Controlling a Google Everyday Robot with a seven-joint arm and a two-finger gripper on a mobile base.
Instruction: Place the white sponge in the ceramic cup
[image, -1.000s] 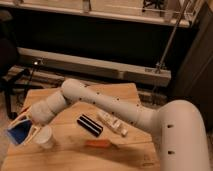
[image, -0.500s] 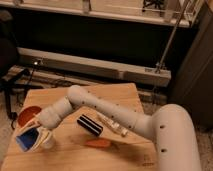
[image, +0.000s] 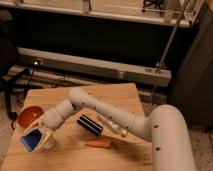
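Observation:
The white sponge (image: 30, 142), a bright blue pad, sits tilted in my gripper (image: 36, 138) at the table's front left. The gripper is shut on it and holds it right at the ceramic cup (image: 49, 143). Only a white sliver of the cup shows to the right of the sponge; the rest is hidden behind the gripper and the sponge. I cannot tell whether the sponge touches the cup's rim or is inside it. The white arm reaches in from the right, across the table.
A red-orange bowl (image: 28, 117) stands just behind the gripper at the wooden table's (image: 120, 95) left edge. A black striped block (image: 90, 124), a white blocky object (image: 113, 126) and an orange carrot-like piece (image: 98, 144) lie mid-table under the arm.
The gripper has carried the blue sponge from the cup's left side to over the cup and lowered it. The cup is now mostly covered and the red bowl has come into sight.

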